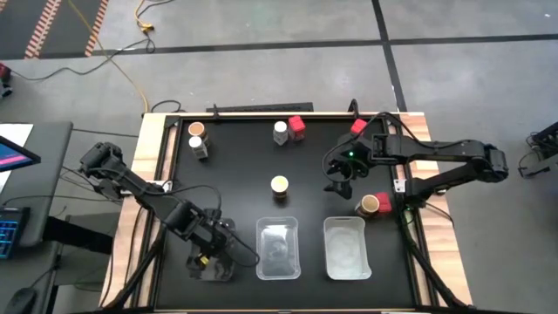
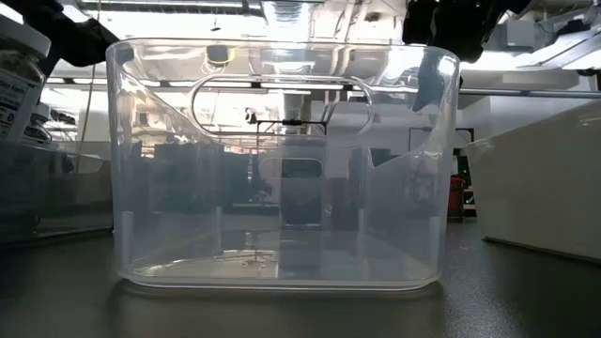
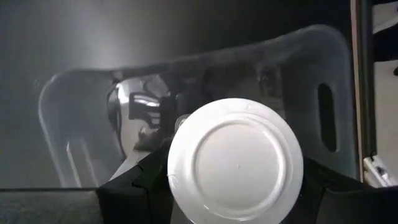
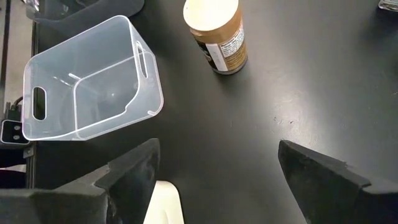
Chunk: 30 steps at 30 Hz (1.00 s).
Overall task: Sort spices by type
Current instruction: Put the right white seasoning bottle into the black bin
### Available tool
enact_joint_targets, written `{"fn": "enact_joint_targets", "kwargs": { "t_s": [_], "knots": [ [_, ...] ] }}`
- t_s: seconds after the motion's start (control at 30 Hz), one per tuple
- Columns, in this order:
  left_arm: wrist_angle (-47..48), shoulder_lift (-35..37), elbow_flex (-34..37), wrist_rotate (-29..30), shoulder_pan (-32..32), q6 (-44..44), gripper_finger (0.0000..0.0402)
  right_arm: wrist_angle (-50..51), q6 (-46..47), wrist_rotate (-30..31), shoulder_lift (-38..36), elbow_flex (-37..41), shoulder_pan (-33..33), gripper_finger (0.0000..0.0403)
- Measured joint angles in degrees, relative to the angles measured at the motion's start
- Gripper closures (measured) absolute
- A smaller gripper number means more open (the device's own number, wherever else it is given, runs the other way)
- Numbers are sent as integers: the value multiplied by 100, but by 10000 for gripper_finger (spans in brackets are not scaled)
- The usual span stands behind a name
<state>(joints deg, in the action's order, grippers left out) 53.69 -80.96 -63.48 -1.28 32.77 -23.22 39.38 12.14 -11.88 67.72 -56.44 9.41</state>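
My left gripper [image 1: 212,260] is shut on a spice jar with a round white cap [image 3: 235,160], which hangs over the left clear tray [image 3: 81,137] at the table's near left. My right gripper [image 1: 340,180] stands open above bare table right of centre. In its wrist view a cream-lidded jar [image 4: 216,32] stands upright ahead of it. Other spices stand on their bases at the back: a tan-lidded jar [image 1: 196,129], a jar beside it [image 1: 201,148], a white-capped jar [image 1: 280,131] and two red-capped ones [image 1: 297,126] [image 1: 358,126]. My left gripper holds the white-capped jar between its two fingers [image 3: 144,186], which come from above and point steeply down. The cap faces the wrist and hides where the fingers meet the jar's body. The jar [image 2: 17,75] hangs about upright, clear of the tray's floor.
The middle clear tray [image 1: 277,249] and the right clear tray [image 1: 344,249] stand along the near edge. A tan-lidded jar [image 1: 372,205] stands by the table's right side, close to my right arm. Bare black table shows between the trays and the back row.
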Motion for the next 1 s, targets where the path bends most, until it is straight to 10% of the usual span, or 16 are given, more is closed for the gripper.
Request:
{"fn": "enact_joint_targets", "kwargs": {
  "t_s": [1.0],
  "knots": [
    [79,-6,0,462,-28,237,198,-28,-13,0,0,-1,0,49]
  ]
}}
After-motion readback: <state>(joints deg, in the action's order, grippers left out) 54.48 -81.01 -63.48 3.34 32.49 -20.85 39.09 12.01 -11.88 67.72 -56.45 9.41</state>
